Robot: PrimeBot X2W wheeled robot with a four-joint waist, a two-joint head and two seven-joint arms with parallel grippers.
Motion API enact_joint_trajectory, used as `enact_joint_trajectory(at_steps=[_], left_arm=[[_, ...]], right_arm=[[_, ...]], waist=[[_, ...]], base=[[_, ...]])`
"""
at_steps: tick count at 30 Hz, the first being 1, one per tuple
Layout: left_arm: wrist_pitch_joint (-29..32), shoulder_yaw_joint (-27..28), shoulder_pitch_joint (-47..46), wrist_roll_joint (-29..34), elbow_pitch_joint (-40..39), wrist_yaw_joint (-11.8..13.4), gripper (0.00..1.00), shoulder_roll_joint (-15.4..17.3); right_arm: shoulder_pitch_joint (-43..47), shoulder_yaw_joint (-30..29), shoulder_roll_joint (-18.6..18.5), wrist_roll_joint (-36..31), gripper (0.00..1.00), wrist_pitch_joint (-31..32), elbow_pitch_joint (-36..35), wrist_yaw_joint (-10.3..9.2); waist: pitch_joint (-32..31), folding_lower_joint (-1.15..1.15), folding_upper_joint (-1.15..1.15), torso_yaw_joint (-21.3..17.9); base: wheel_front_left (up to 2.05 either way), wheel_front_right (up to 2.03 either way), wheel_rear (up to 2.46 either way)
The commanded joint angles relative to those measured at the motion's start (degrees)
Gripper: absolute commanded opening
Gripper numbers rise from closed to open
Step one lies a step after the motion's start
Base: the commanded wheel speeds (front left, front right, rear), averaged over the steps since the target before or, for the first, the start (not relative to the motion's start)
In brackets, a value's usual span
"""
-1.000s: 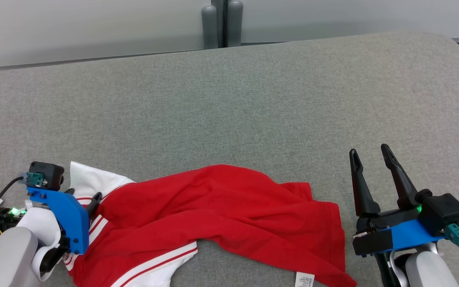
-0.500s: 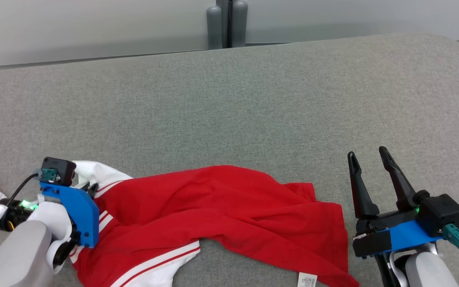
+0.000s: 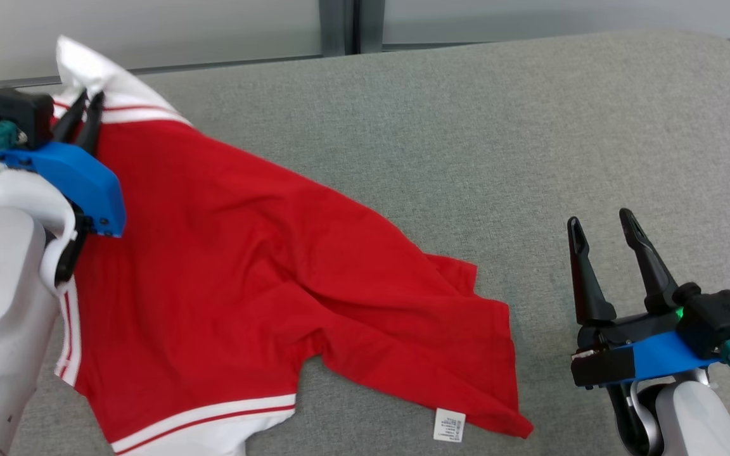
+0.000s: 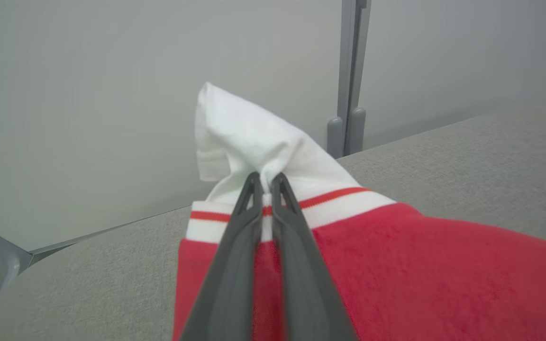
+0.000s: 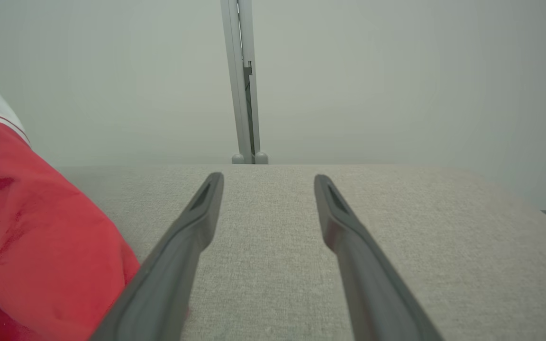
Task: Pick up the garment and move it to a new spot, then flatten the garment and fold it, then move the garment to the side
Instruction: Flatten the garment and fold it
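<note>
**Left gripper clamped on the red garment's white trim**

At the left, the left gripper [image 3: 88, 98] stood raised above the grey cushioned surface [image 3: 466, 139]. Its two dark fingers were pinched together on the white, red-striped trim [image 3: 83, 63] of the red garment [image 3: 225, 253]. From that grip the garment hung and spread down toward the right. Its upper part was off the surface, and its lower edge lay on the grey fabric. A white band with a red stripe ran along the hem at the lower left. A small white label [image 3: 449, 424] showed near the garment's lower right corner. Further right, apart from the cloth, the right gripper [image 3: 599, 218] was also raised with its fingers spread wide and nothing between them.
</note>
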Motion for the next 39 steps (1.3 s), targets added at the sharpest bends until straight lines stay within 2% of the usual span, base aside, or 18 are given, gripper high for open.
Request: enact_joint_trajectory(at_steps=[1,7,9,10,11,12,17,20,23,31,39], left_arm=[[-0.5,0.2,-0.9,0.2,0.9,0.1,0.00,-0.1],[-6.8,-0.5,-5.9,2.2,7.5,0.3,0.00,-0.7],[-7.8,-0.7,-5.7,1.8,10.2,-0.1,0.00,-1.9],[-8.4,-1.1,-5.9,2.1,11.4,-0.2,0.36,-2.1],[-9.0,-1.2,-6.0,2.3,12.5,-0.3,0.88,-2.2],[-9.7,-1.4,-6.1,2.4,13.4,-0.3,1.00,-2.6],[-12.9,-0.9,-4.5,1.6,15.9,-0.9,1.00,-3.7],[-13.7,0.5,-2.0,0.9,14.2,-0.4,1.00,-4.1],[-13.8,3.5,1.3,0.8,8.1,1.1,1.00,-3.8],[-13.9,13.1,18.3,3.6,-11.2,5.6,1.00,-3.6],[-13.9,20.9,33.1,7.1,-24.9,7.6,1.00,-6.2]], right_arm=[[-1.1,-0.1,-0.3,-0.3,1.00,-0.3,-0.3,0.01],[-1.9,0.0,0.1,-0.4,1.00,-0.3,-0.5,0.01],[-1.7,-0.1,0.2,-0.5,1.00,-0.3,-0.4,0.01],[-1.6,-0.2,0.2,-0.5,1.00,-0.3,-0.3,0.01],[-1.5,-0.2,0.3,-0.6,1.00,-0.3,-0.2,0.01],[-1.3,-0.3,0.4,-0.6,1.00,-0.3,-0.2,0.01],[-0.5,-0.6,0.7,-0.6,1.00,-0.3,0.7,0.01],[0.1,-1.2,0.8,-0.5,1.00,-0.3,0.9,0.01],[1.1,-1.7,0.9,-0.3,1.00,-0.3,1.2,0.01],[4.4,-3.3,1.1,0.1,1.00,-0.3,1.3,0.01],[6.8,-4.2,1.3,0.7,1.00,-0.3,1.8,0.01]], waist=[[0.2,-0.01,0.00,-0.2],[1.8,-0.01,0.00,-1.3],[1.9,-0.01,0.00,-1.5],[1.9,-0.01,0.00,-1.5],[1.9,-0.01,0.00,-1.5],[1.7,-0.01,0.00,-1.3],[-0.1,-0.01,0.00,-0.5],[-1.9,-0.01,0.00,0.2],[-3.6,-0.01,0.00,1.2],[-7.2,-0.01,0.00,4.4],[-9.9,-0.01,0.00,7.0]], base=[[0.00,0.00,0.00],[0.00,0.00,0.00],[0.00,0.00,0.00],[0.00,0.00,0.00],[0.00,0.00,0.00],[0.00,0.00,0.00],[0.00,0.00,0.00],[0.00,0.00,0.00],[0.00,0.00,0.00],[0.00,0.00,0.00],[0.00,0.00,0.00]])
